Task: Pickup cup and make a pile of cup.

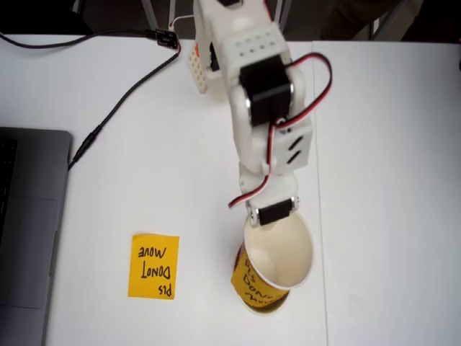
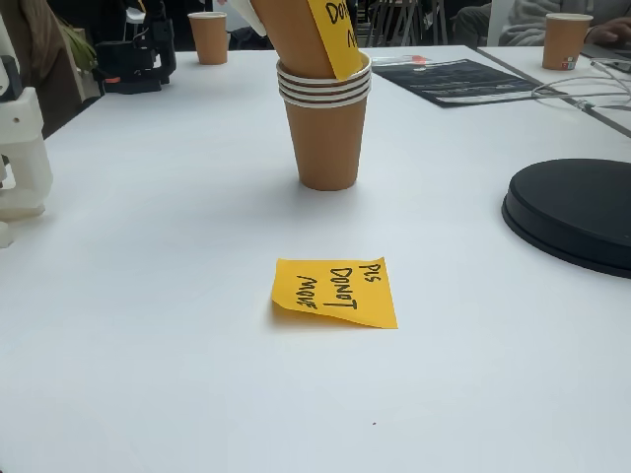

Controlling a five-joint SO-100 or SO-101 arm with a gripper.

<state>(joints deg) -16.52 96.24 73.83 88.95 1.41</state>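
The cup (image 1: 282,254), brown outside and white inside, carries an orange handwritten note (image 1: 252,283) on its side. It sits tilted in the mouth of the pile of cup (image 2: 326,138), a brown stack showing several rims. My gripper (image 1: 269,218) grips the cup's rim on the side nearest the arm and is shut on it. In the low fixed view the cup (image 2: 294,34) leans left out of the stack, with a white finger (image 2: 244,14) beside it. From above, the pile (image 1: 261,303) is mostly hidden under the cup.
A loose orange sticky note (image 1: 153,267) (image 2: 335,291) lies flat in front of the pile. A laptop (image 1: 29,231) and a black cable (image 1: 122,101) lie on the left. A black round disc (image 2: 577,212), far cups (image 2: 208,37) (image 2: 567,39) and a white arm base (image 2: 20,148) stand around.
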